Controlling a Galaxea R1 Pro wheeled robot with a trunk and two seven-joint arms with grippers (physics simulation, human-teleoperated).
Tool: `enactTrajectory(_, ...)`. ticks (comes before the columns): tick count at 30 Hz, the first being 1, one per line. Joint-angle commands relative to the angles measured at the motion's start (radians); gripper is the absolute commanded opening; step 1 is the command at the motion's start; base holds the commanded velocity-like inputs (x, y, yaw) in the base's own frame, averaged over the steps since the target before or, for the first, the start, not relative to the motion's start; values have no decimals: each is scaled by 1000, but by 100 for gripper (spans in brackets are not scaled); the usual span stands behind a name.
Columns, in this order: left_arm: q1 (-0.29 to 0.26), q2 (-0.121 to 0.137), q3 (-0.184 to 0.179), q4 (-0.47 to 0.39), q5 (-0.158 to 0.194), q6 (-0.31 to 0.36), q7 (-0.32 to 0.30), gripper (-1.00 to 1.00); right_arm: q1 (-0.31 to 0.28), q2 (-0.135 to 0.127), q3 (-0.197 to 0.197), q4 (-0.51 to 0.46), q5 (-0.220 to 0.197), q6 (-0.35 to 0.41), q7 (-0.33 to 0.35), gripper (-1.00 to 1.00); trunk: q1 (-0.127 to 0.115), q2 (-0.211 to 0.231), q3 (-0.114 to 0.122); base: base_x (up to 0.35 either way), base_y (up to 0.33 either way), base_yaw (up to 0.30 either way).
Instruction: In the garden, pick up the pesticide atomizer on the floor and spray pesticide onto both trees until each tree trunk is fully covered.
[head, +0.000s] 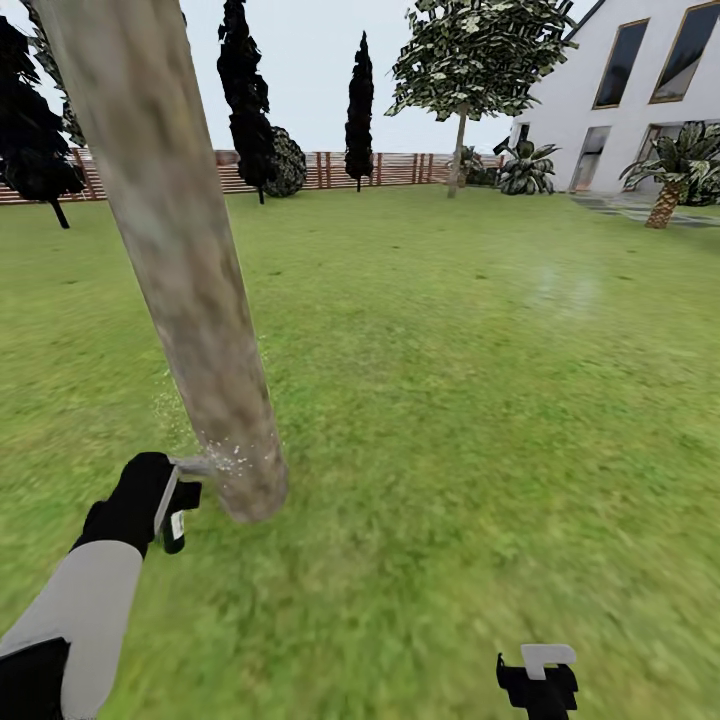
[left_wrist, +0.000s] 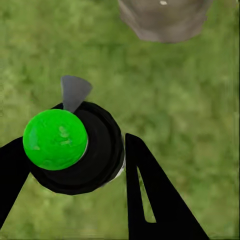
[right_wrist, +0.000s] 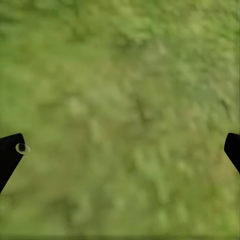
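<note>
Head view, tree trunk, fence, cypresses

Your lawn is the main surface here: mottled green grass running back to a brown slatted fence. Just ahead of your left gripper, a thick pale grey-brown tree trunk rises out of the grass, leaning slightly. Well beyond it, dark cypresses and a second leafy tree stand along the fence. Under your right gripper there is bare grass.
</note>
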Motion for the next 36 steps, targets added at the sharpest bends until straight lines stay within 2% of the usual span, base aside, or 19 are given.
enactTrajectory(1, -14, 0, 1, -8, -14, 14, -21, -100, -1, 0, -7, 0, 11, -2, -4, 100, 0, 0, -1, 0, 0, 0)
enactTrajectory(4, -56, 5, 0, -14, -16, 28, -36, -100, -1, 0, -7, 0, 11, -2, -3, 100, 0, 0, -1, 0, 0, 0)
enactTrajectory(8, -54, 6, -61, -17, -19, 31, -37, -100, -1, 0, -7, 0, 11, -2, -3, 100, 0, 0, -1, 18, -15, 0)
enactTrajectory(10, -51, 7, -74, -17, -19, 31, -38, -100, -1, 0, -7, 0, 11, -2, -3, 100, 0, 0, -1, 141, -171, 0)
enactTrajectory(18, -49, 1, -76, -17, -15, 31, -39, -100, -1, 0, -7, 0, 11, -2, -3, 100, 0, 0, -1, 129, -231, 0)
enactTrajectory(24, -50, 4, -75, -17, -13, 30, -39, -100, -1, 0, -7, 0, 11, -2, -3, 100, 0, 0, -1, -132, -262, 13)
enactTrajectory(28, -51, 3, -73, -17, -13, 30, -39, -100, -1, 0, -7, 0, 11, -2, -3, 100, 0, 0, -1, -110, -247, 222)
enactTrajectory(36, -48, -6, -70, -48, -11, 30, -39, -100, -1, 0, -6, 0, 11, -2, -3, 100, 0, 0, -1, 287, -59, 183)
